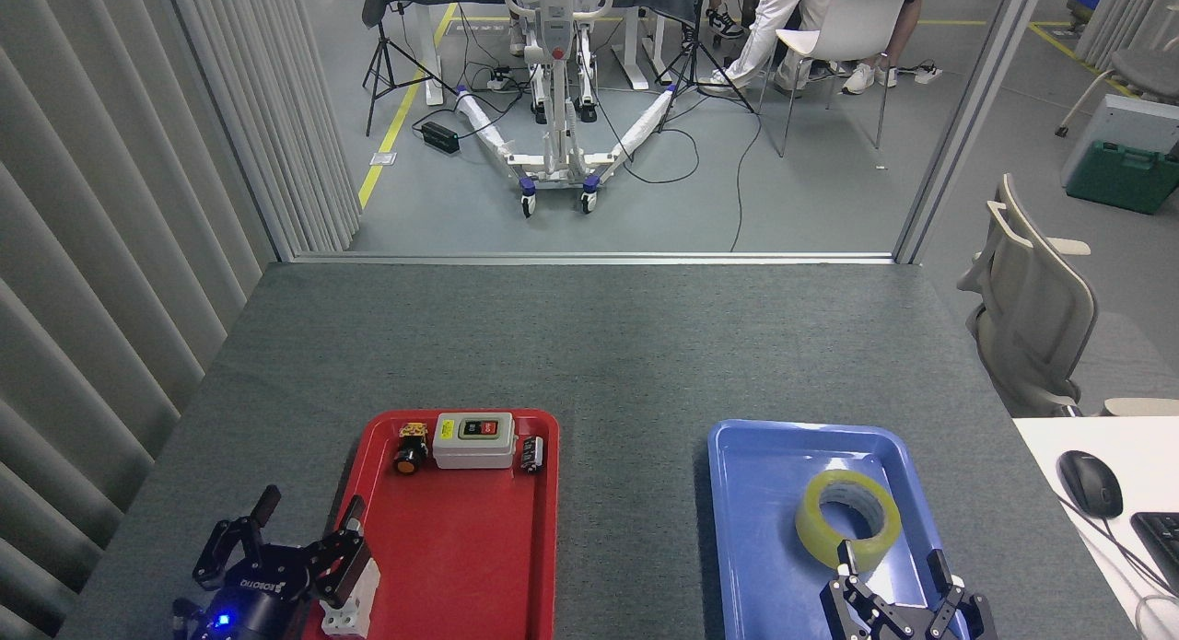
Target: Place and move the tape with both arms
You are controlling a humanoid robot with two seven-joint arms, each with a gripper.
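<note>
- Your tape (pixel 848 518), a roll of translucent yellow packing tape with a pale core, lies flat in the blue tray (pixel 751 529), towards the tray's right side and roughly midway between its far and near walls.
- Your right gripper (pixel 892 571) sits at the near edge of the scene, just near of the roll. Its black fingers are spread wide and hold nothing; one fingertip (pixel 846 555) is right at the roll's near rim, though you cannot tell whether it touches.
- Your left gripper (pixel 290 548) is low at the near left, over the left rim of the red tray (pixel 479 566). Its fingers are splayed apart and empty.
- A small white block-shaped part (pixel 355 603) lies just beside that gripper's right finger, at the near left corner of the red tray; contact is unclear.
- Along the far wall of the red tray you have, from left to right, a small black part with an orange face (pixel 407 458), a grey switch box (pixel 473 440) with a green and a red button, and a small dark cylinder (pixel 531 453).
- Both trays rest on the grey table (pixel 589 345), well apart from each other.
- At the right edge you see a computer mouse (pixel 1089 482) on a white desk (pixel 1059 437).
</note>
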